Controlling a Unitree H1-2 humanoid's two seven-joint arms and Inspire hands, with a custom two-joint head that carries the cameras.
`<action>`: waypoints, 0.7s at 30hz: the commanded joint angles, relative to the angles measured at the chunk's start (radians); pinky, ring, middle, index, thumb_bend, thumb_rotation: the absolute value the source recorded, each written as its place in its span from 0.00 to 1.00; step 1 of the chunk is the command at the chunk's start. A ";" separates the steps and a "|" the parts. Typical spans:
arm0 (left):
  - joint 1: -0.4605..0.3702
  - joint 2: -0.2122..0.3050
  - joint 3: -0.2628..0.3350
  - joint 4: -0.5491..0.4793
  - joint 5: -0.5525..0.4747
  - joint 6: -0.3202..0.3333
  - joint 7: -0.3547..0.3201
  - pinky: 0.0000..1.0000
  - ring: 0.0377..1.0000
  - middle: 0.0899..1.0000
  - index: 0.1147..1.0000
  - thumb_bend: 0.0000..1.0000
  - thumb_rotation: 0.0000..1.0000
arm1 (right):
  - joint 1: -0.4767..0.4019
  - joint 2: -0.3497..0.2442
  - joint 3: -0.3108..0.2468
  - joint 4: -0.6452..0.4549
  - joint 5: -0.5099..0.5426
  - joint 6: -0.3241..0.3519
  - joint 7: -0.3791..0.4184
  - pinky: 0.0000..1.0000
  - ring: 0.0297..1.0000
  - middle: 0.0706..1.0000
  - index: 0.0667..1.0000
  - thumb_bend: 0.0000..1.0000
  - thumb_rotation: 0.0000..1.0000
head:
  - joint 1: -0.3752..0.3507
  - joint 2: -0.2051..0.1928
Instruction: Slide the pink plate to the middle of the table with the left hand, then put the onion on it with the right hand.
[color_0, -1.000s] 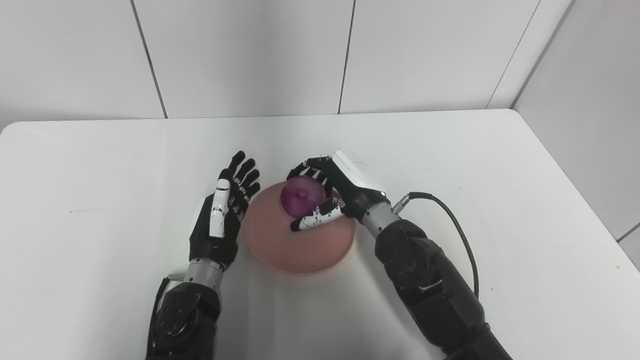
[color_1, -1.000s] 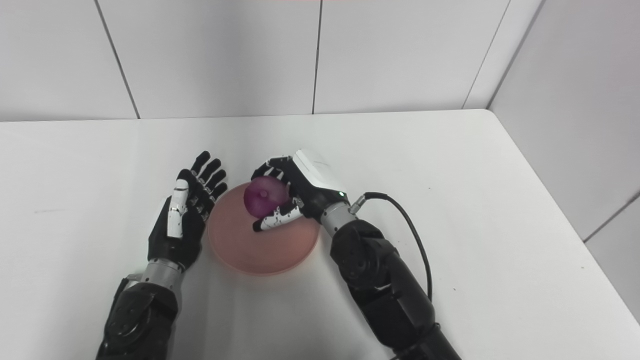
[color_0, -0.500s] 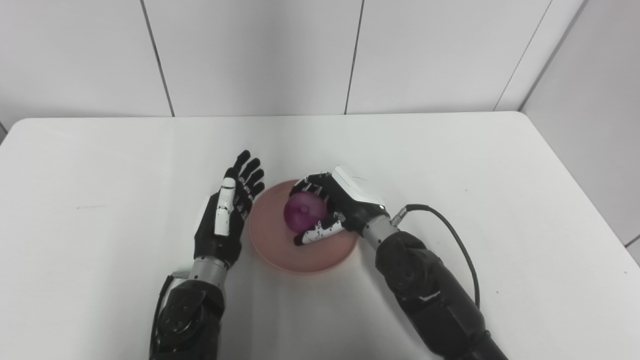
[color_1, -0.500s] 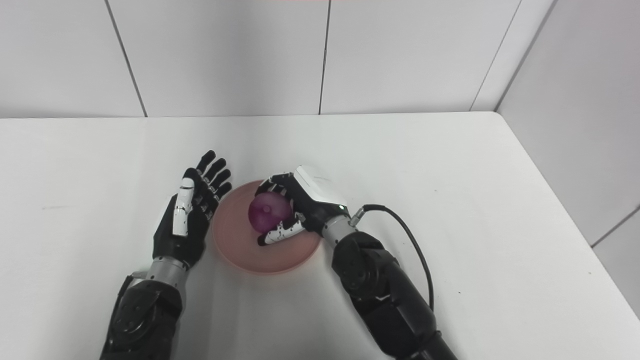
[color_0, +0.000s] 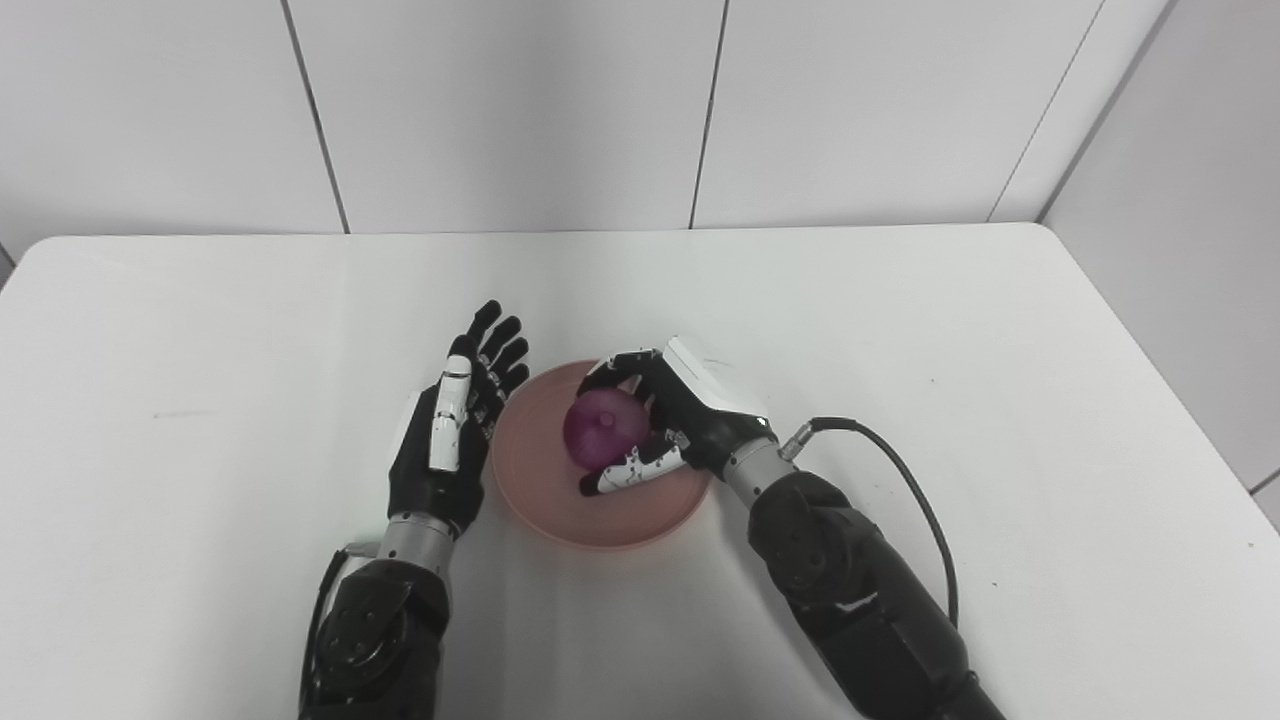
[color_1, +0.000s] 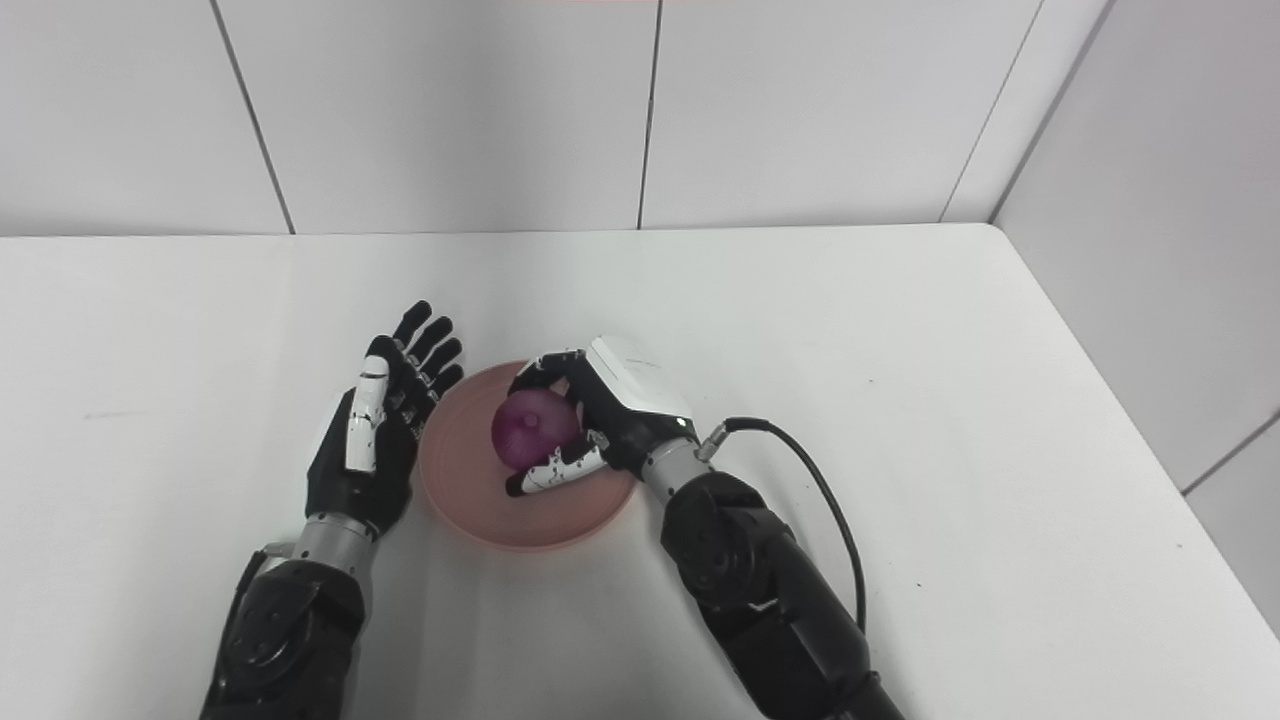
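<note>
With the round pink plate (color_0: 600, 465) already mid-surface beside the spread, empty left robot hand (color_0: 452, 430), the right robot hand (color_0: 665, 420) grasps the purple onion (color_0: 604, 428) over it, release remaining.

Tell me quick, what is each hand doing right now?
Left hand: open, holding nothing, fingers straight beside the round pink plate.
Right hand: shut on the round purple onion, over the plate.

The bench (color_0: 900, 330) is smooth matt white, the plate (color_0: 560, 510) smooth matt pink plastic, the onion (color_0: 600, 432) glossy purple, the fingers (color_0: 492, 350) black plastic.
</note>
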 joint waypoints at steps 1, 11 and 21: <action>0.060 -0.005 -0.001 0.058 -0.003 -0.012 -0.004 0.94 0.94 0.93 0.91 0.49 1.00 | -0.014 0.000 -0.006 -0.031 0.004 -0.015 0.011 0.47 0.58 0.64 0.65 0.92 0.29 | 0.001 0.000; 0.060 -0.007 -0.001 0.060 -0.004 -0.014 -0.003 0.95 0.94 0.93 0.91 0.49 1.00 | 0.000 -0.023 -0.010 -0.058 0.048 -0.058 0.032 0.67 0.74 0.76 0.76 1.00 0.33 | 0.000 0.002; 0.059 -0.009 -0.001 0.060 0.005 -0.013 0.009 0.93 0.93 0.92 0.90 0.48 1.00 | 0.000 -0.046 -0.010 -0.080 0.067 -0.083 0.048 0.85 0.86 0.88 0.88 1.00 0.43 | 0.000 0.000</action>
